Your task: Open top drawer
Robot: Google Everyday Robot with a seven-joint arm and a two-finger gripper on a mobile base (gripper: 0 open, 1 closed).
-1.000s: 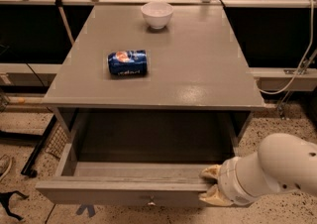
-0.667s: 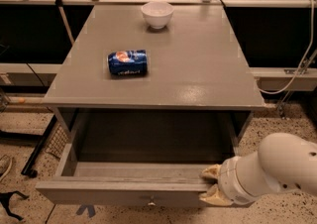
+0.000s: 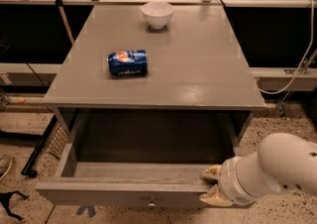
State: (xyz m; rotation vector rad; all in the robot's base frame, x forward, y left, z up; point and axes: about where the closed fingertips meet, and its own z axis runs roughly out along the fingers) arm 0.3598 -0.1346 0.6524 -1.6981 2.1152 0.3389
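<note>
The top drawer [image 3: 124,193] of the grey table is pulled far out, and its bare inside shows. A small round metal knob [image 3: 151,202] sits at the centre of its front panel. My gripper [image 3: 212,186] is at the right end of that panel, on a white arm coming in from the lower right. One cream fingertip [image 3: 210,172] lies inside the drawer behind the panel. The other sits on the panel's outer face, and the jaws are opening to let go of the panel.
A blue soda can [image 3: 128,63] lies on its side on the grey tabletop [image 3: 198,69]. A white bowl [image 3: 157,14] stands at the table's back edge. Black stand legs [image 3: 39,148] and a cable lie on the speckled floor to the left.
</note>
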